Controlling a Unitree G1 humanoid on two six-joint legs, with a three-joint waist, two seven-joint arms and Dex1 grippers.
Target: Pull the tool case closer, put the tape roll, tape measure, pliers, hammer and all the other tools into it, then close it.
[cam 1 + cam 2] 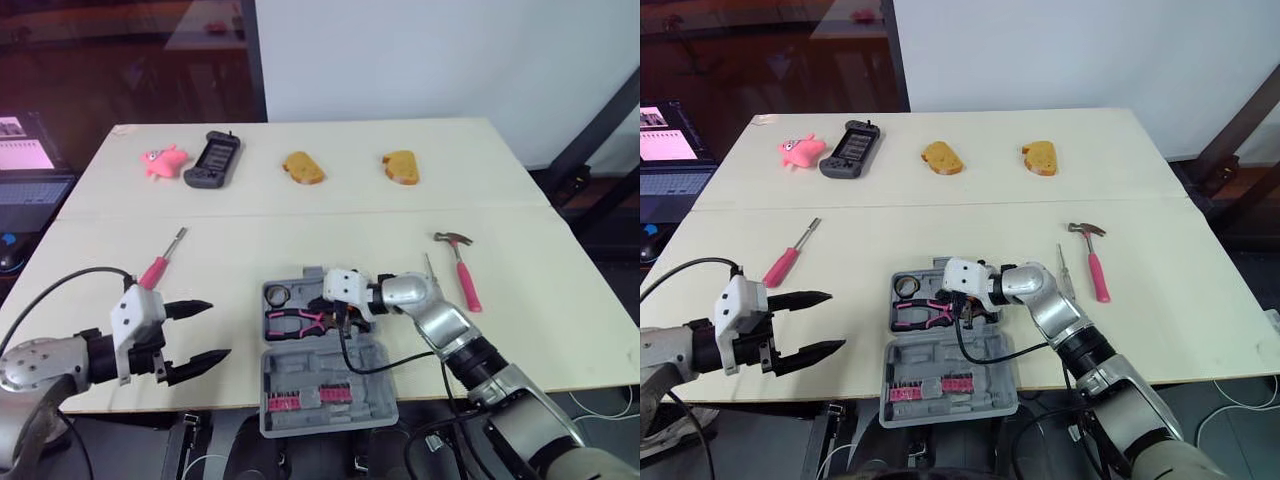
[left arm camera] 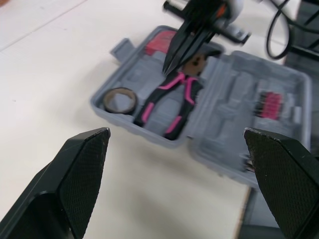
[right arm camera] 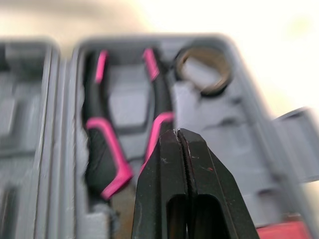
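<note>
- Here, the right gripper (image 3: 182, 144) is clenched, its two black fingers pressed flat together with nothing between them. It points down into the far half of the tool case, tips right over one pink handle of the pliers; whether they touch it cannot be told.
- The pliers (image 1: 295, 322) lie in a moulded recess, their handles black with bright pink grips and spread slightly apart.
- Just beside them, in the far left corner of the same half, the tape roll (image 1: 279, 294) lies flat as a dark ring.
- A red thing (image 2: 160, 41) sits in the far right corner of that half, near the right gripper; what it is cannot be told.
- The tool case (image 1: 305, 372) is grey plastic and lies open flat at the near edge of the table (image 1: 300, 225). Its near half holds a pink strip of bits (image 1: 290, 403) among bare moulded recesses.
- The left gripper (image 1: 212, 330) is released, fingers wide apart and holding nothing. It hovers at the table's near edge, left of the case and pointing toward it.
- A screwdriver (image 1: 160, 262) with a pink handle lies on the table beyond the left gripper.
- The hammer (image 1: 462, 268), pink-handled with a metal head, lies right of the case and well apart from it. A slim tool (image 1: 1064, 272) lies near it on the case's side.
- Along the far side stand a pink toy (image 1: 162, 160), a black handheld device (image 1: 213, 160) and two bread-shaped pieces (image 1: 303, 168).
</note>
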